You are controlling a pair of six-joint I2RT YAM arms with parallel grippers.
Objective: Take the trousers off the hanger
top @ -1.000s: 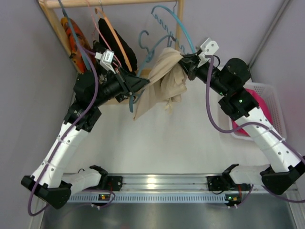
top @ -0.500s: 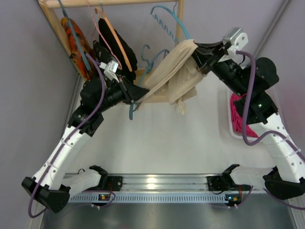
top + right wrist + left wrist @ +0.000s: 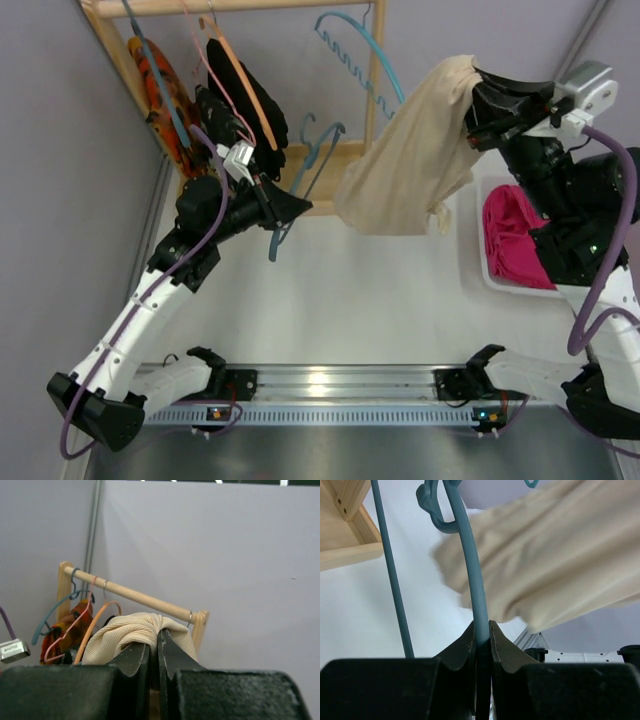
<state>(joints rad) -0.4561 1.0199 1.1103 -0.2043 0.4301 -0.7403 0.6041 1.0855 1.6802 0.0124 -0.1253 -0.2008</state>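
The cream trousers [image 3: 415,160] hang free in the air from my right gripper [image 3: 478,108], which is shut on a bunched fold of them [image 3: 137,630] high at the upper right. They are off the teal hanger [image 3: 300,180] and apart from it. My left gripper [image 3: 283,208] is shut on the teal hanger's thin bar [image 3: 479,605] at centre left. In the left wrist view the trousers [image 3: 560,560] fill the upper right behind the hanger.
A wooden rack [image 3: 240,8] at the back holds an orange garment [image 3: 160,85], a black garment on an orange hanger [image 3: 245,95] and an empty teal hanger [image 3: 355,45]. A white basket [image 3: 480,265] with pink cloth [image 3: 515,235] stands at the right.
My right gripper has lifted the trousers up and to the right, pulling them off the teal hanger. My left gripper kept its hold on the hanger and shifted slightly.
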